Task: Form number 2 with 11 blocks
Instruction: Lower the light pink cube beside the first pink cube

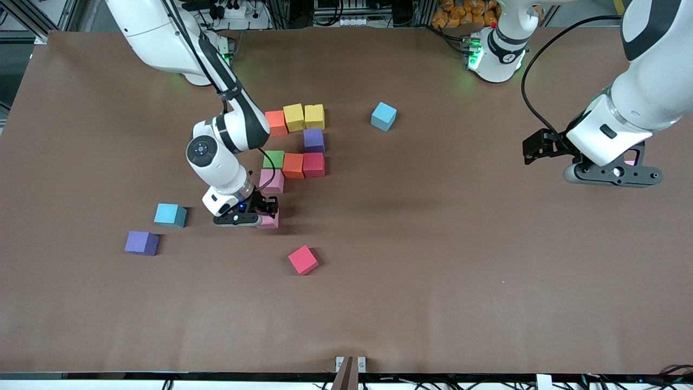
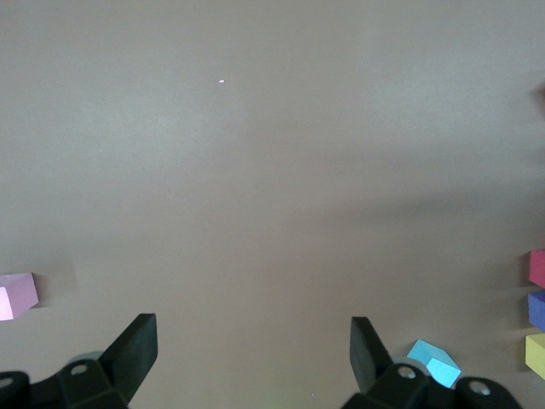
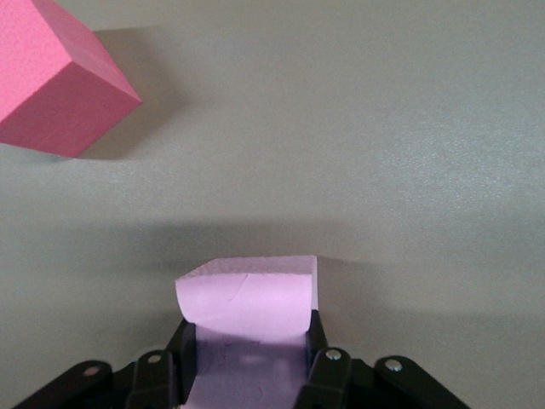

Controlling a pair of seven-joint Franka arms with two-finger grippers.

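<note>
- Front view: the right gripper [image 1: 259, 212] is low over the brown table [image 1: 433, 271], clenched on a pink block [image 1: 269, 219] that sits nearer the camera than the partly built number 2 [image 1: 296, 142]; the figure so far has an orange block [image 1: 276, 122] and two yellow blocks [image 1: 294, 117] [image 1: 314, 116] in its top row, a purple block [image 1: 314, 140] below them, then a green block [image 1: 274, 159], a second orange block [image 1: 293, 166] and a red block [image 1: 314, 164] in one row, and a second pink block [image 1: 272, 181] just below the green one; the held block is apart from that second pink block.
- Loose pieces in the same view: a light blue block [image 1: 384, 116] toward the left arm's end of the figure; a teal block [image 1: 170, 215] and another purple block [image 1: 142, 242] toward the right arm's end of the table; a tilted red block [image 1: 303, 259] nearer the camera than the held block.
- The left gripper [image 1: 612, 174] waits over the left arm's end of the table, well apart from the blocks.
- Left wrist view: the left gripper [image 2: 254, 354] is released, fingers spread wide with only bare table between them; a pink cube and the light blue block [image 2: 434, 361] show at the picture's edges.
- Right wrist view: the right gripper [image 3: 251, 354] grasps the pink block [image 3: 251, 302] between its fingers; the tilted red block [image 3: 55, 81] lies apart on the table.
</note>
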